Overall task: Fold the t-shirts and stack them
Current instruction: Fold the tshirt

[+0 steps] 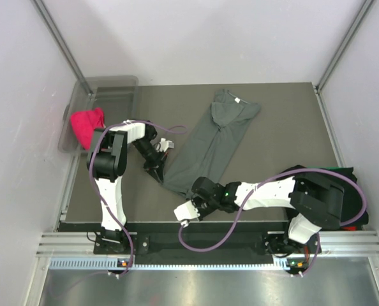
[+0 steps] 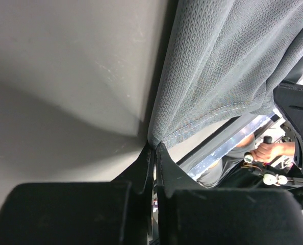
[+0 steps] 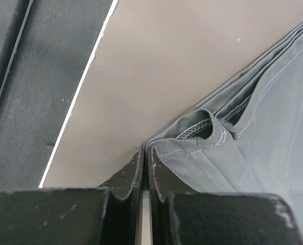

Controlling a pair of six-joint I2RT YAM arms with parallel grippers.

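The dark grey t-shirt [image 1: 212,140] lies folded lengthwise in a long diagonal strip on the table, its small white neck label [image 1: 238,100] at the far end. My left gripper [image 1: 159,171] is shut on the near left corner of its hem; the left wrist view shows the jaws pinching the cloth [image 2: 212,76]. My right gripper [image 1: 194,190] is shut on the near right hem corner; the right wrist view shows the stitched layers [image 3: 233,148] at the fingertips. The black folded t-shirts [image 1: 350,185] lie at the right edge, partly hidden by the right arm.
A clear plastic bin [image 1: 106,89] stands at the far left with a red cloth [image 1: 87,124] in it. The table's near edge [image 1: 177,224] is just below both grippers. White walls close in on the left, right and back.
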